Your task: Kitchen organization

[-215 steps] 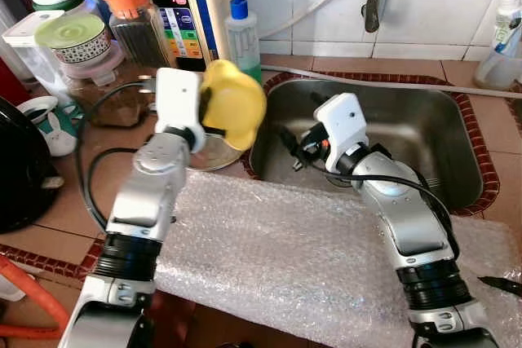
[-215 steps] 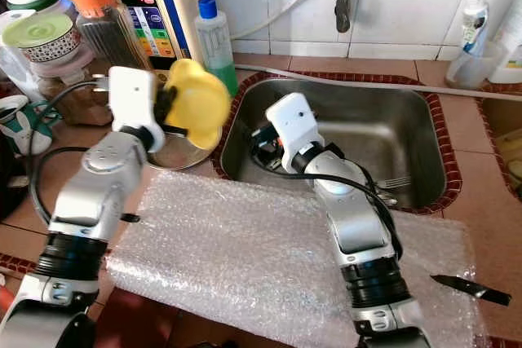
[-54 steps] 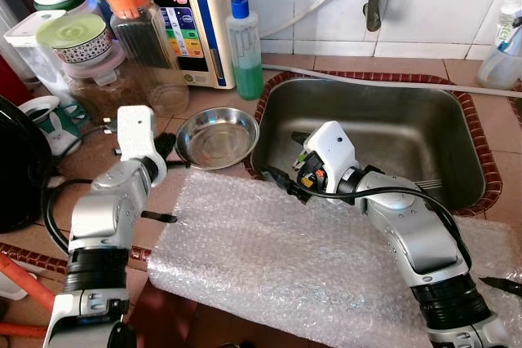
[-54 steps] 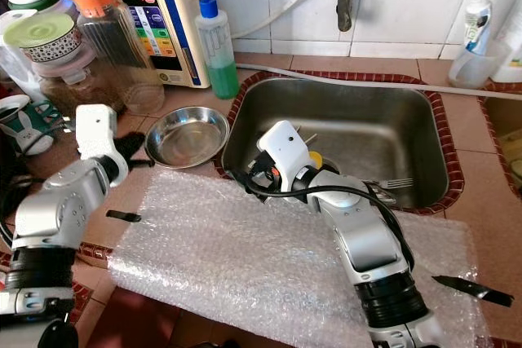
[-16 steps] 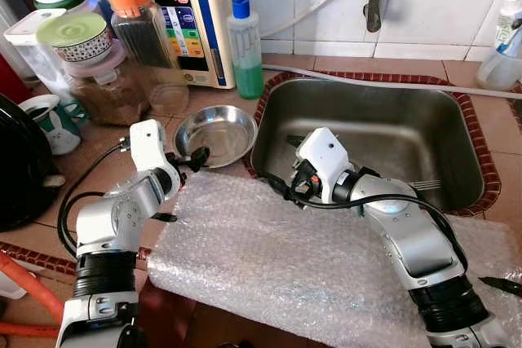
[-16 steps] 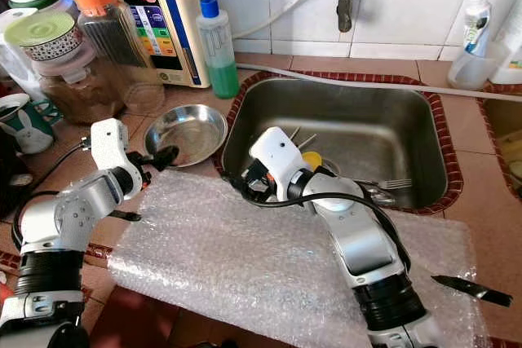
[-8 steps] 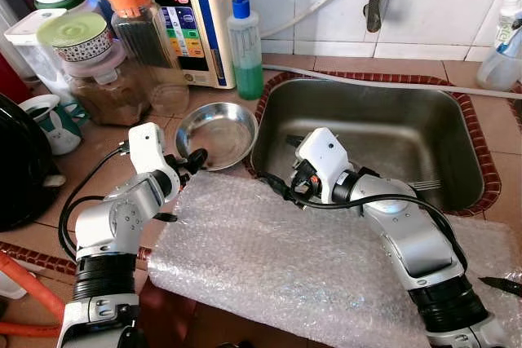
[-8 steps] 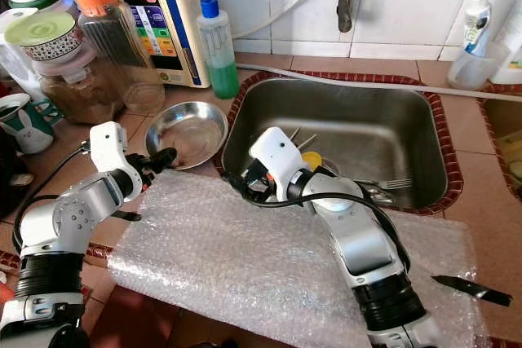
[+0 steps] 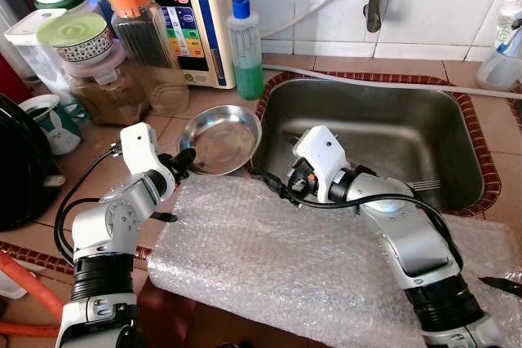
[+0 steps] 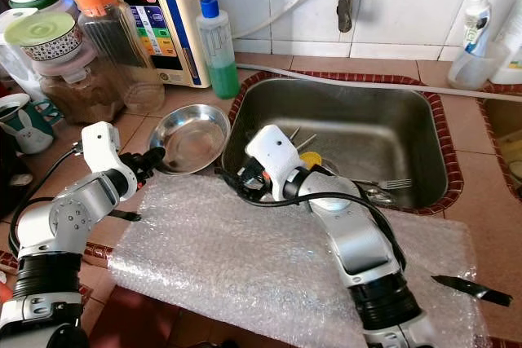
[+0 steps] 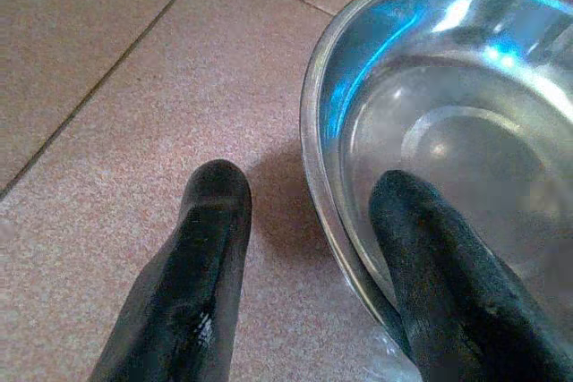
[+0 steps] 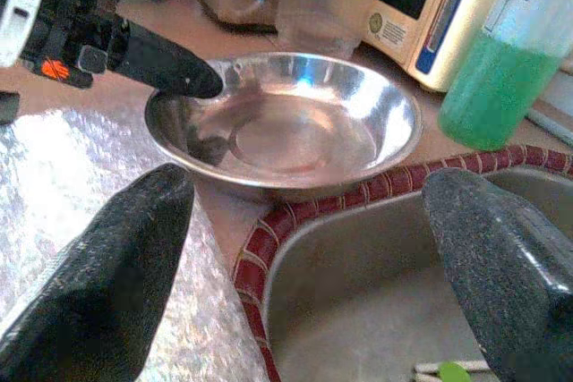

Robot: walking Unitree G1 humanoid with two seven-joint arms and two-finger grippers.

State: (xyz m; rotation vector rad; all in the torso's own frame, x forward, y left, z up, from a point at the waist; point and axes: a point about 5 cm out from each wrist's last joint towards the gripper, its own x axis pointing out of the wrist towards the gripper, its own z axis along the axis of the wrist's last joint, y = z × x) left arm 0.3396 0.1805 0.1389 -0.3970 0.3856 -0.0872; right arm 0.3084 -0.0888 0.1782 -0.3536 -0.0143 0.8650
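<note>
A steel bowl [image 9: 222,138] sits on the tiled counter, its edge reaching the sink's red border. My left gripper [image 9: 186,157] is open at the bowl's near-left rim. In the left wrist view one finger [image 11: 430,266] is inside the bowl [image 11: 466,131], close against the rim. The other finger [image 11: 192,266] stands outside on the tile, apart from the rim. My right gripper [image 10: 229,178] is open wide over the sink's [image 9: 457,120] front-left corner, pointing at the bowl [image 12: 286,123]. Something yellow [image 10: 310,157] lies in the sink beside a fork [image 10: 393,184].
Bubble wrap [image 9: 310,258] covers the counter in front. A green soap bottle [image 9: 247,46], jars [image 9: 139,30] and a white appliance [image 9: 192,6] stand behind the bowl. At the left are a mug [image 9: 49,120] and a black kettle [image 9: 20,160]. A knife [image 10: 473,289] lies far right.
My left gripper has reached the bowl's rim and now straddles it. The bowl has shifted slightly toward the sink. The yellow item I held earlier is out of my left gripper.
</note>
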